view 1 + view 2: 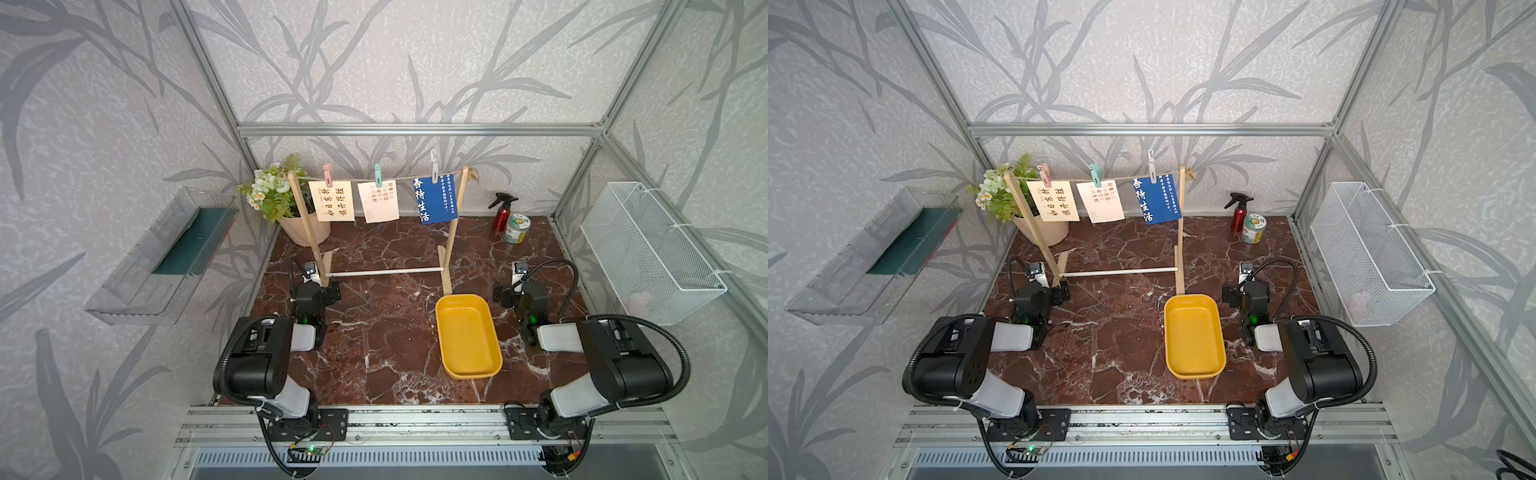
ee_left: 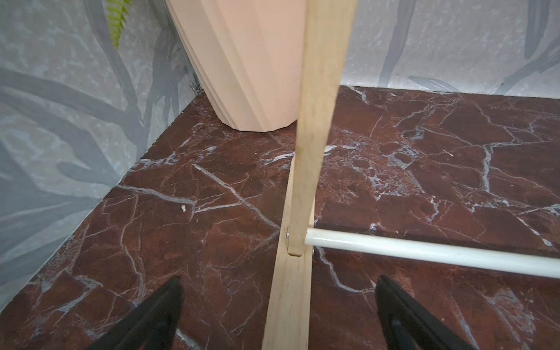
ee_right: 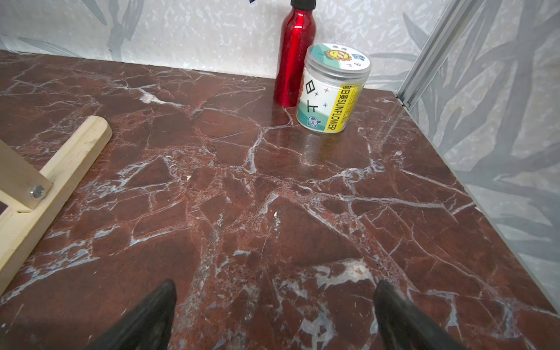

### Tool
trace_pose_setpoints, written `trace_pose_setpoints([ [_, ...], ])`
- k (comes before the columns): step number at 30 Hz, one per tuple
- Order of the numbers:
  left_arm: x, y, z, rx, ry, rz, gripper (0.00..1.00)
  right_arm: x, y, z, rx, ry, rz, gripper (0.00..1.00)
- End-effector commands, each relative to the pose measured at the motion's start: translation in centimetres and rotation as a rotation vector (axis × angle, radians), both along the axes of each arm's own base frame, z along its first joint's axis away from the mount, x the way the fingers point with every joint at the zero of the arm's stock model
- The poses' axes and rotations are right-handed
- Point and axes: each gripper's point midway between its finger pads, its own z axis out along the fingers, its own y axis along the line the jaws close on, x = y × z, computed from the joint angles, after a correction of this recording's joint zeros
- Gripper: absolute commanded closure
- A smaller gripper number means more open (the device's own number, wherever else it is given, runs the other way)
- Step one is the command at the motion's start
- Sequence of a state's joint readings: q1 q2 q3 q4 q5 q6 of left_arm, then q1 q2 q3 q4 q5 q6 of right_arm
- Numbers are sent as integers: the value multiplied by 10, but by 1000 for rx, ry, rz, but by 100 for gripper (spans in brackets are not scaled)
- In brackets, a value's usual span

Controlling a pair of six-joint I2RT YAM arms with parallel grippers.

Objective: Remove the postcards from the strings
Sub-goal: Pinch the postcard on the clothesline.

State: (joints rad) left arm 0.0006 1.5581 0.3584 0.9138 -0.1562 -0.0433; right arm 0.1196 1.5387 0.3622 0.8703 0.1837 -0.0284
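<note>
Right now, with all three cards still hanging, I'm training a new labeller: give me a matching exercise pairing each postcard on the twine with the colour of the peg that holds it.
Column A
1. cream postcard
2. pale pink postcard
3. dark blue postcard

Column B
a. grey peg
b. pink peg
c. teal peg

Pairs: 1-b; 2-c; 3-a
</note>
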Motion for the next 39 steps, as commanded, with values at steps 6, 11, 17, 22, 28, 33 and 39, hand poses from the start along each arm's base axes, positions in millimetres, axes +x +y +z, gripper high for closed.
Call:
trace_pose_setpoints([
  [6, 8, 3, 11, 16, -36, 8, 1, 8, 0, 11, -5, -38, -8, 1],
  [11, 8, 3, 11, 14, -37, 4, 1, 8, 0, 11, -5, -39, -8, 1],
  [17, 8, 3, 10, 2, -35, -2, 1, 8, 0, 10, -4, -38, -8, 1],
  [22, 8, 4, 10, -1, -35, -3, 1, 8, 0, 11, -5, -38, -8, 1],
  [28, 6, 5, 23, 36, -49, 33, 1, 8, -1, 11, -5, -43, -10, 1],
  [33, -26, -24, 136, 113, -243, 115, 7, -16, 3, 83, -46, -164, -26, 0],
  [39, -56, -127, 275, -260, -402, -347, 20, -56, 42, 272, 52, -453, 231, 2],
])
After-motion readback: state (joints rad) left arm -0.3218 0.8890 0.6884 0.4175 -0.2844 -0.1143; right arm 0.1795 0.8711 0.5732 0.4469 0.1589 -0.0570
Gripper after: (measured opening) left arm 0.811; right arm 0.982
